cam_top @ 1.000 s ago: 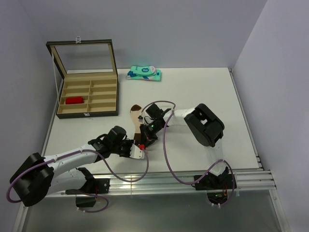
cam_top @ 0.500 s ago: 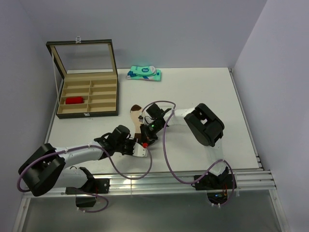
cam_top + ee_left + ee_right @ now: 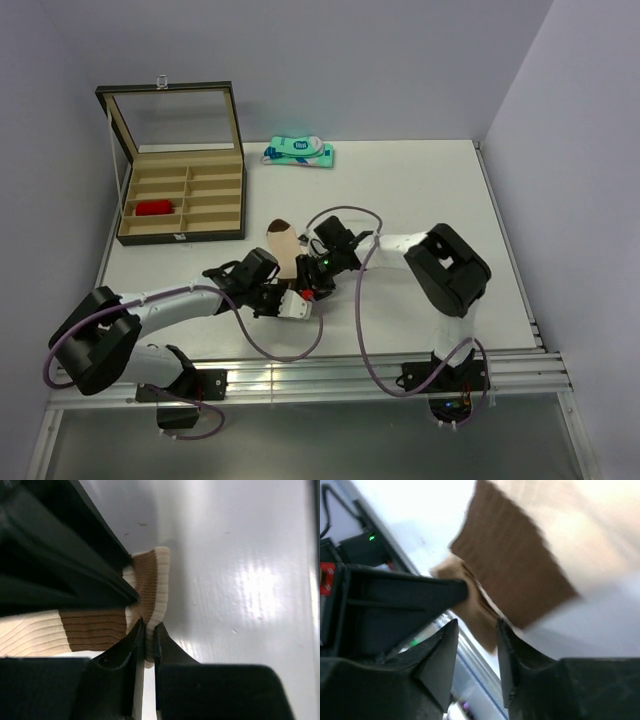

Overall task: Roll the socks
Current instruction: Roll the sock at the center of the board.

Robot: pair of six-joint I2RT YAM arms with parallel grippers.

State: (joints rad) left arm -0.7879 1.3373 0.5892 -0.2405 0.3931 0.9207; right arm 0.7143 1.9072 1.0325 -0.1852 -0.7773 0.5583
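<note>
Rolling looks barely begun: beige sock (image 3: 285, 250) lies stretched on the worktop (image 3: 420, 190) between both arms, left jaws pinched shut on its cuff, right jaws straddling that end, opening, not gripping it.

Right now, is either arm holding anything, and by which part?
The left gripper pinches the beige sock by its brown-banded cuff edge. Cuff fabric also lies between the jaws of the right gripper, but they are opening, not clamping it.
</note>
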